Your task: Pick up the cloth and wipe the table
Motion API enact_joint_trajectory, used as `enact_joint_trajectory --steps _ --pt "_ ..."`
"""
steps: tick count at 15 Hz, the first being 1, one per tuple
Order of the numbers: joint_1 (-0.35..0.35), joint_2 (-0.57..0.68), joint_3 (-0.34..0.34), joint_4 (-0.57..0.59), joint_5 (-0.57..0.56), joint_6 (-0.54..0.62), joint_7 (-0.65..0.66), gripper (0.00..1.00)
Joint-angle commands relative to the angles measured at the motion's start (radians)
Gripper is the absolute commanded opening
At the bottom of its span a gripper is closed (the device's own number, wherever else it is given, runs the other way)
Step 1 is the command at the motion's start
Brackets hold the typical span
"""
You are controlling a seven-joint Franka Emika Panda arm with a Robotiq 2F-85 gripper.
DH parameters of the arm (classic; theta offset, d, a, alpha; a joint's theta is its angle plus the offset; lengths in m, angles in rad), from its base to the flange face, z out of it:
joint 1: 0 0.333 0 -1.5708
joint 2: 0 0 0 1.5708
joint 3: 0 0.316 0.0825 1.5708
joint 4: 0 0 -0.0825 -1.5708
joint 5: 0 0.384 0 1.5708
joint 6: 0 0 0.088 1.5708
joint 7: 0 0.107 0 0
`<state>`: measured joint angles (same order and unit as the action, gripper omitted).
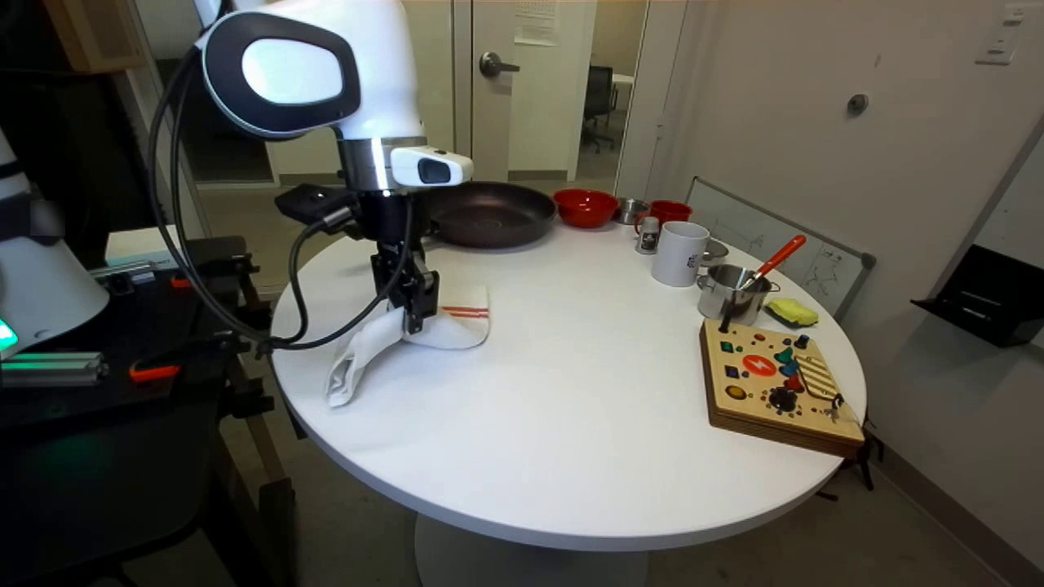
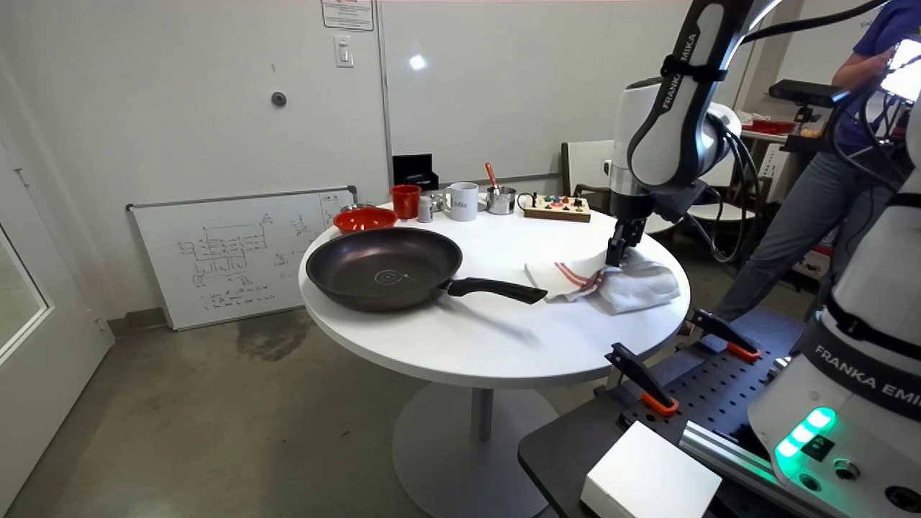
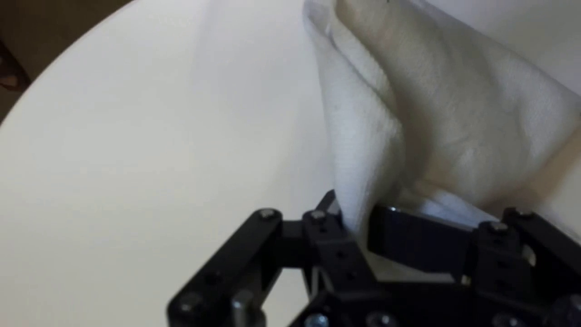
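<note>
At far left in an exterior view, a white robot arm [image 1: 310, 73] reaches over the left part of a round white table [image 1: 571, 391]. Below it, a white cloth [image 1: 446, 334] lies on the tabletop, one rumpled end near the left rim, the other flatter and marked with red stripes. Between those ends the gripper [image 3: 356, 217] points down, its fingers closed on a raised fold, as the wrist view shows. The cloth should prove light, limp and hard to damage; a thick fold near the middle looks a good place to hold, though a thin pinch could slip, and the loose ends may drag or bunch during wiping. Further right, along the rim, come a dark frying pan [image 1: 489, 218], a red bowl [image 1: 586, 212], then a white mug [image 1: 677, 257] and a steel pot [image 1: 718, 297]; at the right edge lies a wooden board [image 1: 763, 383] with coloured parts.
</note>
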<state>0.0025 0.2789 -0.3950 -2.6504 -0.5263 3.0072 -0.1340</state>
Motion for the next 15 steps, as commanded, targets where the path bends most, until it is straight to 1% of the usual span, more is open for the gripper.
enact_joint_trajectory --steps 1,3,5,7,8,10,15 --pt "0.081 0.098 -0.113 0.094 -0.054 0.041 0.124 0.05" --pt "0.125 0.152 -0.18 0.127 -0.071 0.055 0.171 0.05" --pt "0.167 0.216 -0.239 0.149 -0.063 0.065 0.2 0.05" --pt "0.188 0.26 -0.269 0.154 -0.028 0.063 0.2 0.05" --pt "0.191 0.275 -0.273 0.154 -0.01 0.062 0.197 0.05" --pt "0.183 0.271 -0.26 0.145 0.025 0.05 0.176 0.05" --pt "0.163 0.17 -0.2 0.115 0.096 0.021 0.14 0.05"
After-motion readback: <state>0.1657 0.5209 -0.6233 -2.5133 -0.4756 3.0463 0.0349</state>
